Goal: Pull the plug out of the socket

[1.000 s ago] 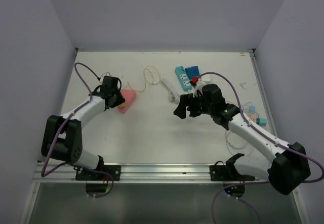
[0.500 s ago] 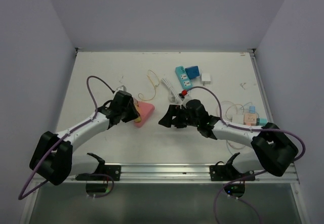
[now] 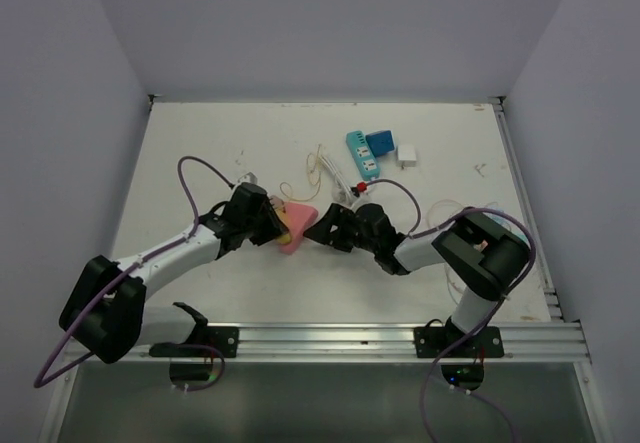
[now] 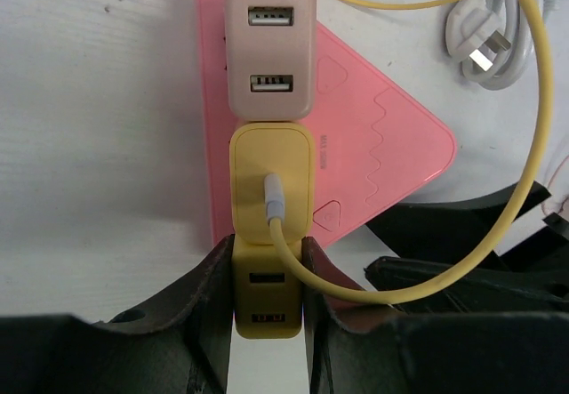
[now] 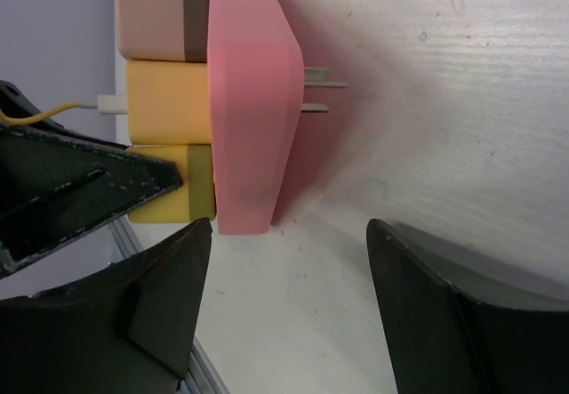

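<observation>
My left pincer (image 4: pixel 265 265) is clenched on the lowest yellow plug (image 4: pixel 265 309), seated in the pink socket (image 5: pixel 253 100) held above the worktop (image 3: pixel 200 153). My right pincer (image 5: pixel 286 243) gapes, released, just beside the socket.

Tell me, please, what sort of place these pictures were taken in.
Probably a lab robot test cell: a white table boxed in by plain pale walls, arms mounted on a metal rail, and a pink socket and blue power strip laid out as practice props.
</observation>
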You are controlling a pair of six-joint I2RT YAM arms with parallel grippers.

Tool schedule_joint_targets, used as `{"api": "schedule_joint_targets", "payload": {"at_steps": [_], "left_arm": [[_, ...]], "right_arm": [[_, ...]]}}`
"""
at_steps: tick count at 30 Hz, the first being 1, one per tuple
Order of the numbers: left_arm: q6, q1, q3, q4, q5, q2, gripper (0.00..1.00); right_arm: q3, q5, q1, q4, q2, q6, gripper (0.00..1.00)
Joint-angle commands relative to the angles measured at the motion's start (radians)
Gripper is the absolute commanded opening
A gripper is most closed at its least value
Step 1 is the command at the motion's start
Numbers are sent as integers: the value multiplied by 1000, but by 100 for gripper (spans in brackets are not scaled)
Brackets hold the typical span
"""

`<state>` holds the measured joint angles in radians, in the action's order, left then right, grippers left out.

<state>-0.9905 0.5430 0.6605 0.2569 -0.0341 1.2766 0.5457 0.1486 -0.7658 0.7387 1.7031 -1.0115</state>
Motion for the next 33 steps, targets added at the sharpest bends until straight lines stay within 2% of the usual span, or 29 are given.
{"api": "schedule_joint_targets", "payload": {"at_steps": [1,13,16,19,23,25,26,28,29,33], "left_arm": [[-54,18,-2,-61,62,20,30],[-85,57,17,-85,74,56,30],[-92,60,17,-93,73,56,30],[-106,61,7,-103,74,53,30],[-152,63,-22,-148,77,41,30],[-165,63,-30,-159,79,30,31],[-168,61,-29,-160,79,26,35],[-171,61,-25,-159,69,9,40],[-175,63,-25,-154,65,1,48],[-188,63,-33,-153,49,-34,71]], "right_arm": [[37,-26,-6,182,56,-39,74],[109,-21,-15,258,196,-42,66],[112,-18,-17,268,211,-42,59],[103,-21,-15,283,214,-47,47],[85,-15,-15,300,205,-41,26],[74,-23,-15,294,179,-24,19],[71,-26,-15,286,168,-16,12],[62,-37,-15,248,126,17,5],[59,-41,-15,234,107,25,0],[54,-75,-15,112,15,103,0]]}}
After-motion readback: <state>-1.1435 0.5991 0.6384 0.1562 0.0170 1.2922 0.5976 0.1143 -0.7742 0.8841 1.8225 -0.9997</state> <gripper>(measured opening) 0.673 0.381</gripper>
